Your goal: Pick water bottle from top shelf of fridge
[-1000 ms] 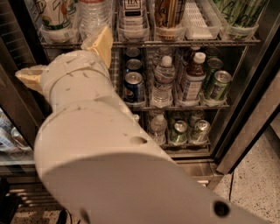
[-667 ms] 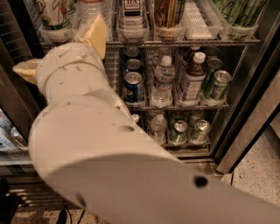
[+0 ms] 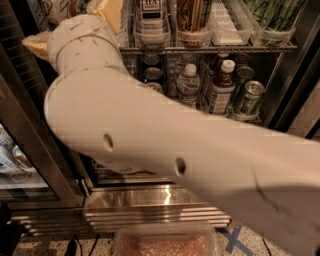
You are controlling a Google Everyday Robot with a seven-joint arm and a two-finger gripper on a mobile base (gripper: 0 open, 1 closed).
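My gripper (image 3: pixel 66 24) is at the upper left, reaching into the fridge (image 3: pixel 150 202) at the left end of the top shelf (image 3: pixel 210 49). Its two yellowish fingers (image 3: pixel 109 13) stand wide apart, so it is open. My big white arm (image 3: pixel 165 145) crosses the whole view from the lower right. The water bottle is hidden behind the wrist and fingers, and I cannot tell whether it stands between the jaws. A white container with drawn marks (image 3: pixel 50 9) shows between the gripper's fingers.
The top shelf holds a tea bottle (image 3: pixel 152 15), an amber drink (image 3: pixel 192 12), a bare lane tray (image 3: pixel 225 22) and green bottles (image 3: pixel 272 15). Below stand a small water bottle (image 3: pixel 189 82), a dark-drink bottle (image 3: pixel 222 89) and green cans (image 3: pixel 250 97). The door frame (image 3: pixel 30 150) is at left.
The gripper has moved up and deeper toward the left lane of the top shelf. The clear bottle that showed beside the finger is now covered. More of the fridge's steel base shows.
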